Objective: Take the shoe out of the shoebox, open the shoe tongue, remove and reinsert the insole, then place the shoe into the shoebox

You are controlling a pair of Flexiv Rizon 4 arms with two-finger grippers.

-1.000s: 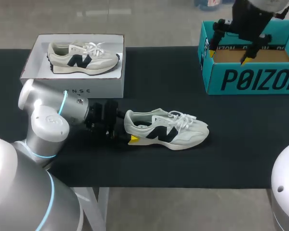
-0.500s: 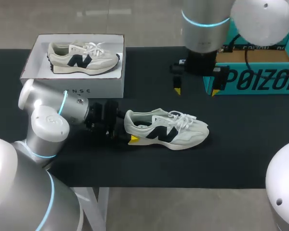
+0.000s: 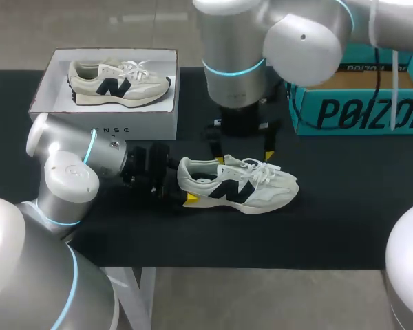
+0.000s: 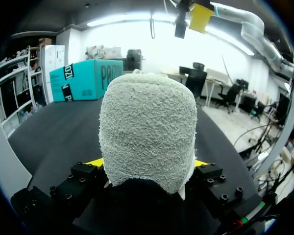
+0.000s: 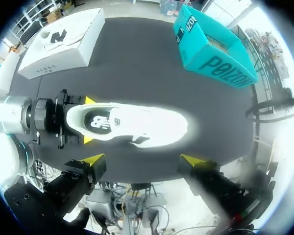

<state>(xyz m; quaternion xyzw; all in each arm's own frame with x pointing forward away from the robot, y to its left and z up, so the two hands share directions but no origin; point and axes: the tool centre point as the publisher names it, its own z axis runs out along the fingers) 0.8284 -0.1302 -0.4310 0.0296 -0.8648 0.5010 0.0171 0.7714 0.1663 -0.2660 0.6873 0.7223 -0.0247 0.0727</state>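
A white sneaker with a dark side mark (image 3: 237, 184) lies on its sole on the black table (image 3: 344, 206), toe pointing right. My left gripper (image 3: 182, 187) sits at its heel. In the left wrist view the fuzzy grey heel (image 4: 147, 127) fills the gap between the yellow tips, which touch it on both sides. My right gripper (image 3: 244, 157) hangs just above the laces, open, with nothing between its fingers. Its own view looks straight down on the sneaker (image 5: 132, 125) and on my left gripper (image 5: 88, 120). One of its fingertips (image 4: 201, 13) shows above the heel.
A white shoebox (image 3: 134, 124) holding a second sneaker (image 3: 118, 81) stands at the back left. A teal open box (image 3: 358, 103) stands at the back right. My right arm's thick elbow (image 3: 237, 55) hangs over the table's middle back.
My right arm has swung left from over the teal box to directly above the sneaker. The left arm and the sneaker have not moved.
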